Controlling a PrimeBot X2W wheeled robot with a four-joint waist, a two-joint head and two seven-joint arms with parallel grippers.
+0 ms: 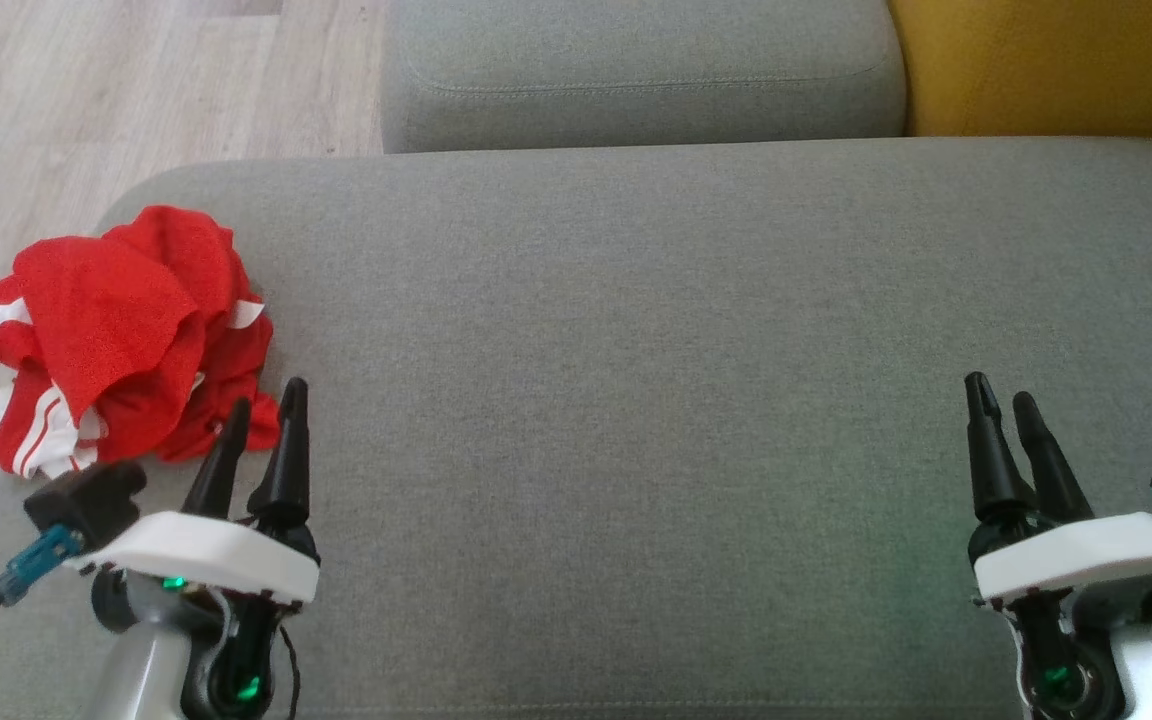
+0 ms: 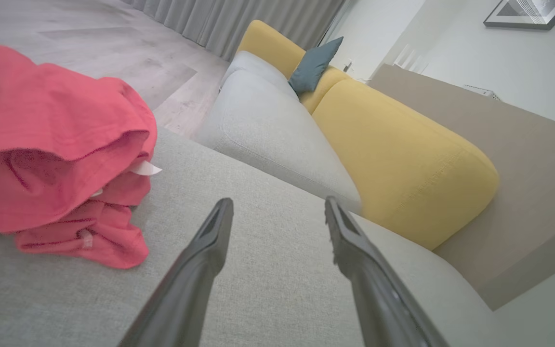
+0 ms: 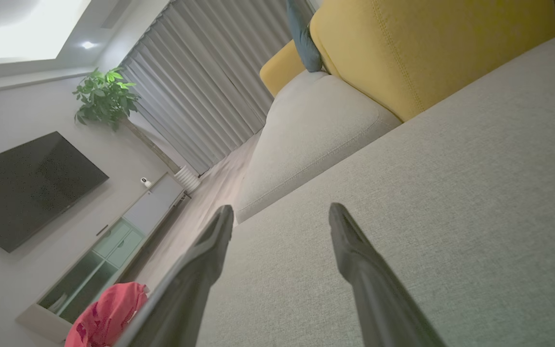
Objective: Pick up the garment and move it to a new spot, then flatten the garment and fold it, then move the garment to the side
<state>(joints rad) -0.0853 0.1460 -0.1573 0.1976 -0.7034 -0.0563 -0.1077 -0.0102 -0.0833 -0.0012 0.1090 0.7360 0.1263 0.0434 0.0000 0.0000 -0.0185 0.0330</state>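
Lying crumpled at the middle left of the head view, the red garment [image 1: 116, 335] with white stripes sits on the rounded corner of the grey seat cushion [image 1: 636, 350], both claws empty.

At the lower left of that view the left gripper [image 1: 268, 395] points its two dark fingers up the frame, spread apart and holding nothing, tips just beside the garment's lower right edge; whether they touch the cloth I cannot tell. At the lower right the right gripper [image 1: 999, 389] is likewise spread and empty over bare cushion, well apart from the garment. Along the top of the frame lie a second grey cushion [image 1: 636, 70], a yellow backrest [image 1: 1056, 65] at the upper right, and pale wood floor [image 1: 136, 90] at the upper left.
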